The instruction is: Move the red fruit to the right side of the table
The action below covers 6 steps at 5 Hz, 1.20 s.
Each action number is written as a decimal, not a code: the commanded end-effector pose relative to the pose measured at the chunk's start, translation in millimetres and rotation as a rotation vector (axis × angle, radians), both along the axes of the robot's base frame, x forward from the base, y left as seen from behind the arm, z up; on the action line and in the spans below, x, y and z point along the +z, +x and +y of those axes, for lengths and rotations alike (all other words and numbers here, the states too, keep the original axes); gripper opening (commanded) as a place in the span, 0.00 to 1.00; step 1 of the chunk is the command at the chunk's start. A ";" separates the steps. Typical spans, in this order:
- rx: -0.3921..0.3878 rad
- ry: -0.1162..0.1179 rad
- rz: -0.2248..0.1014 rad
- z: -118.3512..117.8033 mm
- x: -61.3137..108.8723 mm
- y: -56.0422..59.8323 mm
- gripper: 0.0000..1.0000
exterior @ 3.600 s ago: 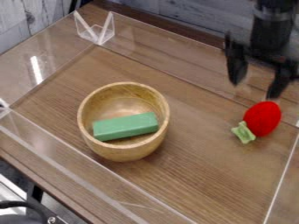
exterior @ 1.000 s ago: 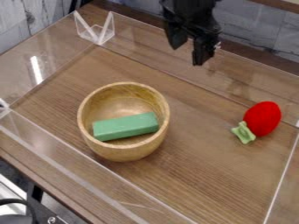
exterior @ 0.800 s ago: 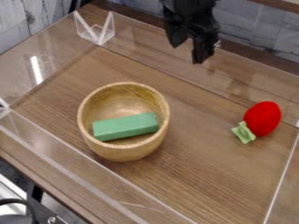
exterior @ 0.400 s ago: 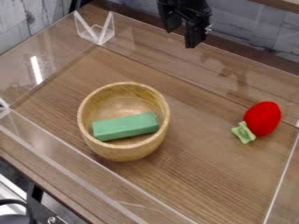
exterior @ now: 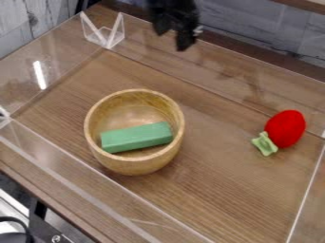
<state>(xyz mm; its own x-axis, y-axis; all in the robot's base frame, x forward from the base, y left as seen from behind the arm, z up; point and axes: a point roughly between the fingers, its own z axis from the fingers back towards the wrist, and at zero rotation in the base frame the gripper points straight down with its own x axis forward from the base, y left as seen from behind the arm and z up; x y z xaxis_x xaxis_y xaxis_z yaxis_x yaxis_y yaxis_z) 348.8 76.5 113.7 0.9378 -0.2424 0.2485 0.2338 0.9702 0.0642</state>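
Note:
The red fruit (exterior: 284, 128) lies on the wood-grain table (exterior: 216, 95) at the right side, close to the clear right wall, its green leafy end pointing toward the front left. My gripper (exterior: 173, 34) hangs at the top of the camera view, above the table's far edge and far to the upper left of the fruit. Its dark fingers stand apart and point down, with nothing between them.
A round wooden bowl (exterior: 133, 129) sits left of centre with a green rectangular block (exterior: 136, 138) lying inside it. Low clear plastic walls (exterior: 311, 190) border the table on all sides. A small clear stand (exterior: 103, 31) is at the far left corner.
The gripper has moved left along the table's far edge, farther from the red fruit. The fruit, bowl and block have stayed where they were.

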 end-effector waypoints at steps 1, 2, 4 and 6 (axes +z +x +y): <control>0.142 0.006 -0.060 21.1 19.8 11.4 1.00; 0.269 -0.010 -0.064 17.3 18.8 9.0 1.00; 0.193 -0.038 -0.078 -17.9 18.3 13.4 1.00; 0.192 -0.007 -0.102 2.0 17.0 18.9 1.00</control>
<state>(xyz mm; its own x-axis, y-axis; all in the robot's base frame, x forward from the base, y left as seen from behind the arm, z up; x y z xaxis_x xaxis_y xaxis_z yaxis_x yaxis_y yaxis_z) 358.4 77.5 108.8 0.9580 -0.0495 0.2826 0.0365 0.9980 0.0511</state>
